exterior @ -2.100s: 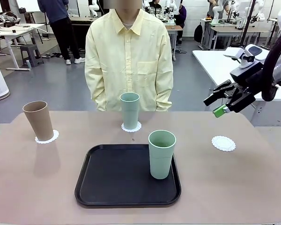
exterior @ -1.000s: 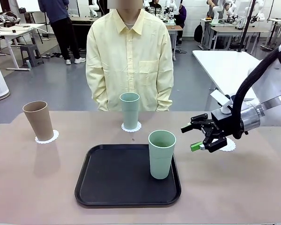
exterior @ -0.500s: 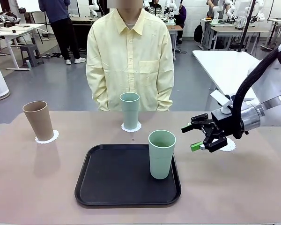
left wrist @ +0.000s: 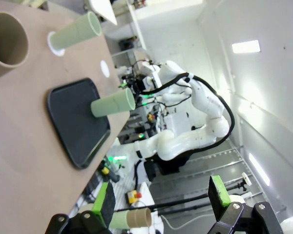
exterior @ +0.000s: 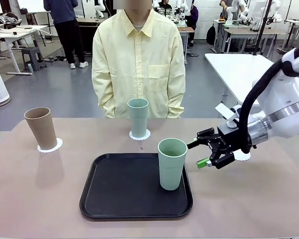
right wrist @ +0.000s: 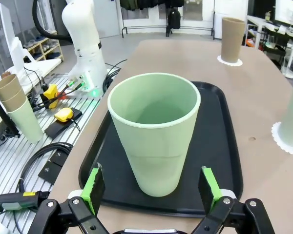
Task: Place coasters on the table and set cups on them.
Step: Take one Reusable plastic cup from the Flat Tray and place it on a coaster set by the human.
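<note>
Since the earlier frames the right gripper point(exterior: 200, 153) has been carried down from above the bare coaster and leftward toward the black tray point(exterior: 114, 209), and it is now held level just beside the pale green cup on the tray point(exterior: 172, 163), with its jaws spread wide and nothing between them. Its white arm is seen reaching in from the tray's right, forearm roughly level and the wrist turned so the fingers point at the cup. In the right wrist view the green pads point(right wrist: 94, 184) are seen flanking this cup point(right wrist: 155, 146) without touching it. The left gripper point(left wrist: 161, 200) is likewise seen spread and empty in its own wrist view, held well away from the tray point(left wrist: 80, 126). Beyond the tray's far edge a second pale green cup point(exterior: 138, 117) is stood on a coaster point(exterior: 139, 135); to the tray's far left the brown cup point(exterior: 40, 128) is stood on another coaster point(exterior: 51, 146). The third coaster point(exterior: 242, 156) lies to the tray's right, mostly hidden behind the gripper. All are set on the table point(exterior: 30, 199), whose top is matte beige-tan and smooth. A person in a pale yellow shirt point(exterior: 138, 59) is stood behind the far cup, in a workshop room with grey flooring and white-topped tables. The cups are tall, tapered and matte; the coasters are white with lacy scalloped rims; the tray is a rounded rectangle with a raised lip.
</note>
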{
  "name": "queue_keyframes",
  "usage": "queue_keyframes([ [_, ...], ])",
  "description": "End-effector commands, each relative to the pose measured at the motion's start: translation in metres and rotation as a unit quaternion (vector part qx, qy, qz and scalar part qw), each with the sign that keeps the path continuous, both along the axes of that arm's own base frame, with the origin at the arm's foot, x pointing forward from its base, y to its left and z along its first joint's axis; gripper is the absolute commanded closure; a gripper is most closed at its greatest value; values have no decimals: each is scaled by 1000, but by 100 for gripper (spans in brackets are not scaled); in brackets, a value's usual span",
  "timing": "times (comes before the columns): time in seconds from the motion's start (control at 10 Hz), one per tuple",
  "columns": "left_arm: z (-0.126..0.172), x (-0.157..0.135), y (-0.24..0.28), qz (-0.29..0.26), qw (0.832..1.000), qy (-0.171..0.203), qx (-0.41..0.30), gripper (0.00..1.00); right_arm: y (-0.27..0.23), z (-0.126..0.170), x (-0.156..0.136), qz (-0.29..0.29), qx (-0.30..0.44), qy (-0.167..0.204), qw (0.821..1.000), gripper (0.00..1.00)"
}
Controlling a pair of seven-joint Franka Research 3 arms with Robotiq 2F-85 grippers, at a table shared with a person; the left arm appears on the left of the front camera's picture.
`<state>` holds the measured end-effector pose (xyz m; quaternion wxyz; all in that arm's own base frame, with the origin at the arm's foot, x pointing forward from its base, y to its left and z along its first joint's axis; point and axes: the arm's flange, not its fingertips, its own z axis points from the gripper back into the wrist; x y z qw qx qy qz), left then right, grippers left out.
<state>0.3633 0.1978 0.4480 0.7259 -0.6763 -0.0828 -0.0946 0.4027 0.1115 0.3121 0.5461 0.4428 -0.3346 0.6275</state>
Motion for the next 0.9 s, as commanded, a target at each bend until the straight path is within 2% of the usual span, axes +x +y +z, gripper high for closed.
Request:
queue_keyframes([
  [0.0,1,-1,1,3,1000,-2,-2,0,15,-18,4,-14,-5,-28,1000,0],
  [0.2,1,-1,1,3,1000,-2,-2,0,23,-32,8,-7,2,-21,1000,0],
  [0.5,1,-1,1,3,1000,-2,-2,0,31,-38,10,5,4,-26,1000,0],
  [0.8,1,-1,1,3,1000,-2,-2,0,39,-45,10,13,9,-14,1000,0],
])
